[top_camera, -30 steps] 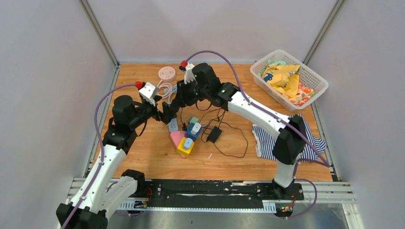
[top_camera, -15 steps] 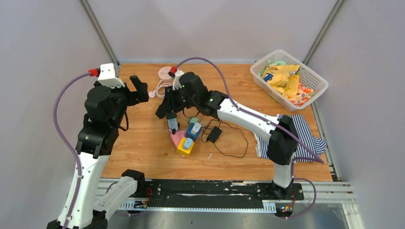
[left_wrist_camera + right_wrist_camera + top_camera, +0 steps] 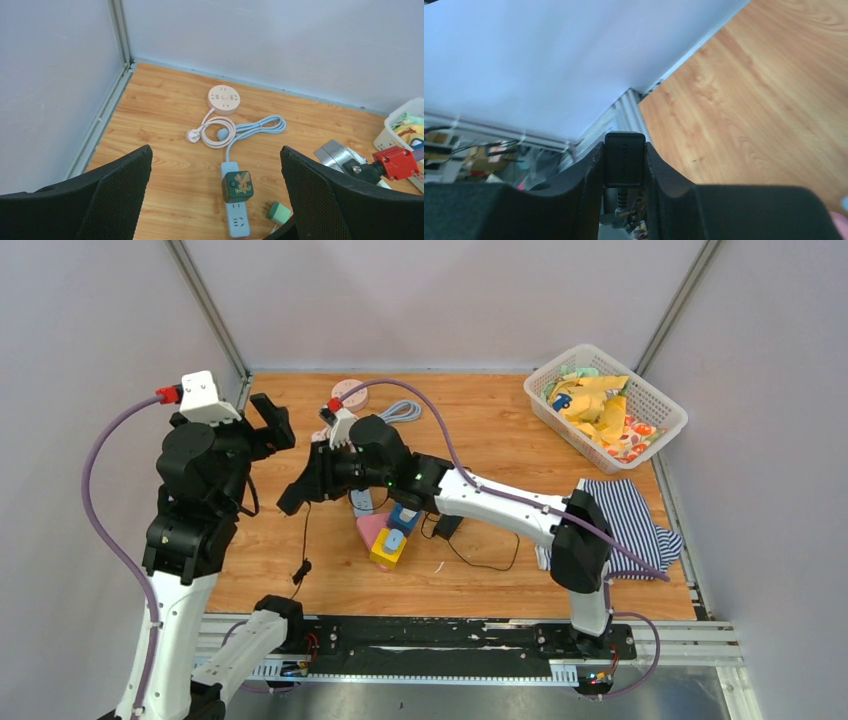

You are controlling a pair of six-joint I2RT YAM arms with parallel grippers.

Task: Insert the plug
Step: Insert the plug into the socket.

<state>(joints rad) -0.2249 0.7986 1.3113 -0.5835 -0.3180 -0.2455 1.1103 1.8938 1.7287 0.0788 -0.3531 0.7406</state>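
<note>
My right gripper (image 3: 624,150) is shut on a black plug (image 3: 624,159), which stands upright between the two fingers. Seen from above, that gripper (image 3: 292,501) hangs over the left part of the table, and the plug's thin black cord (image 3: 304,535) dangles from it. A pale blue power strip (image 3: 235,220) lies below my left gripper (image 3: 215,150) with a dark green cube adapter (image 3: 237,186) plugged into it. The right arm hides most of the strip (image 3: 361,503) in the top view. My left gripper (image 3: 270,424) is raised at the far left, jaws wide open and holding nothing.
A round pink socket (image 3: 224,96) with a coiled pink cable (image 3: 215,131) lies near the back wall. A small green plug (image 3: 278,212) sits beside the strip. Coloured adapters (image 3: 390,537) and a black power brick (image 3: 447,525) lie mid-table. A basket (image 3: 660,405) and a striped cloth (image 3: 625,525) are at right.
The left arm has risen and drawn back to the left, away from the strip. The right arm has swung left and nearer with the plug, its cord now hanging free.
</note>
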